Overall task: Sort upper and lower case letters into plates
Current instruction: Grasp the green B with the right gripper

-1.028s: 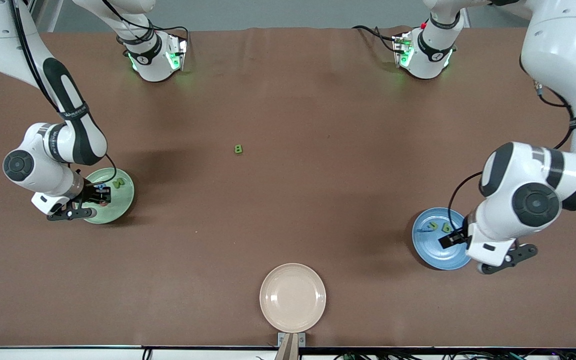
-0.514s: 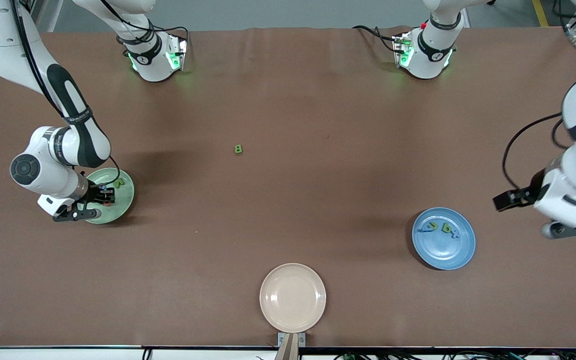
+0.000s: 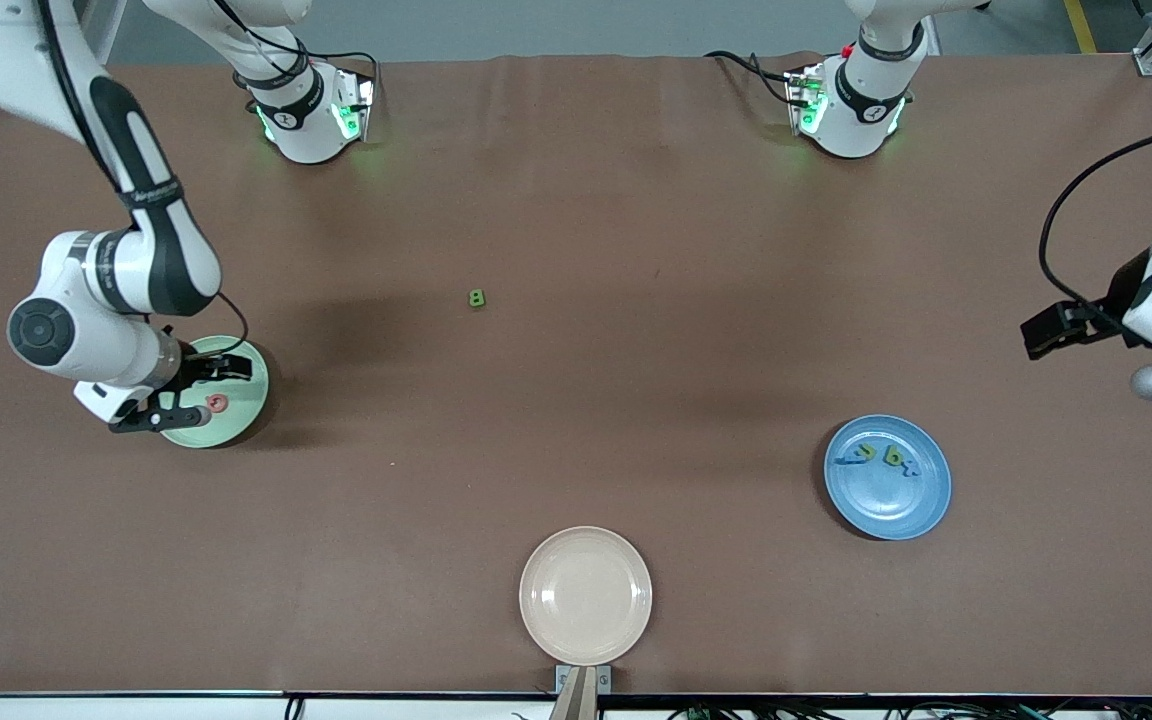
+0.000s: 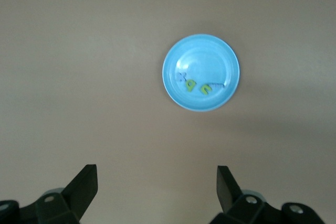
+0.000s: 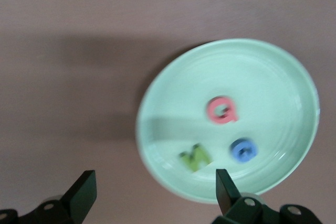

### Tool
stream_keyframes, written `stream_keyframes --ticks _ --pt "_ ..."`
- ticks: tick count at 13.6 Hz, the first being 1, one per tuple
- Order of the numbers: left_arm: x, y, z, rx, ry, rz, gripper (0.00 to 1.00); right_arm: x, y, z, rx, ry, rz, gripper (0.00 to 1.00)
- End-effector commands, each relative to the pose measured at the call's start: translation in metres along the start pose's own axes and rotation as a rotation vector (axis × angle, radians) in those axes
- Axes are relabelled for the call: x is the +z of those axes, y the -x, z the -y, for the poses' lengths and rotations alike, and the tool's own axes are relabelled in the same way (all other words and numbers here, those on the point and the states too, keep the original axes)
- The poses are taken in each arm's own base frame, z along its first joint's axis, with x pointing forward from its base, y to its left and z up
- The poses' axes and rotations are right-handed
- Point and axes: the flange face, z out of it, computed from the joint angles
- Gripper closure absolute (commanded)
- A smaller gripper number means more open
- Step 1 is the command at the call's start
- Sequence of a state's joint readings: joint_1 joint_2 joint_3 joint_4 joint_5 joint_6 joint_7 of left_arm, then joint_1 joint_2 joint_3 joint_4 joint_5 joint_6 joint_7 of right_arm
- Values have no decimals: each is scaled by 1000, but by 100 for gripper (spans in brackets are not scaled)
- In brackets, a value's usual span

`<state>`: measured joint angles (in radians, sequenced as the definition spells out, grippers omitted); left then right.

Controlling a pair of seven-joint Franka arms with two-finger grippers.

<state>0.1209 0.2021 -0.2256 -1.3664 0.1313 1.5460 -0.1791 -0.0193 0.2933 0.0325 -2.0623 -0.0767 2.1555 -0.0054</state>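
The mint green plate (image 3: 241,420) lies flat on the surface toward the right arm's end. In it rest a pink letter (image 5: 222,110), a blue letter (image 5: 243,149) and a green letter (image 5: 195,157), all apart from one another. The blue plate (image 3: 896,505) lies flat toward the left arm's end, holding two yellow-green letters (image 4: 197,87) and small blue letters (image 4: 181,76). A lone green letter B (image 3: 477,297) lies on the surface near the middle, well apart from both plates.

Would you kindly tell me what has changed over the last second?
The right gripper let go of the pink letter into the green plate and rose. The left gripper left the blue plate, fingers open. The green letter and cream plate stayed.
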Motion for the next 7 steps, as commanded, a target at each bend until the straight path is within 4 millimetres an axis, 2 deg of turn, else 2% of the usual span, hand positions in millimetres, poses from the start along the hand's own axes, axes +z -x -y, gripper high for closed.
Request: stream_keyframes --ticks 1,3,5,7 --pt "-4 35 17 20 69 29 0 -22 29 86 53 25 11 0" --pt "-9 53 18 28 66 27 0 -22 43 156 141 -17 21 0" --pt "-11 55 21 25 67 26 0 -18 55 212 166 -42 10 0" --pt "-13 57 19 29 69 24 0 2 72 276 131 -68 -49 0"
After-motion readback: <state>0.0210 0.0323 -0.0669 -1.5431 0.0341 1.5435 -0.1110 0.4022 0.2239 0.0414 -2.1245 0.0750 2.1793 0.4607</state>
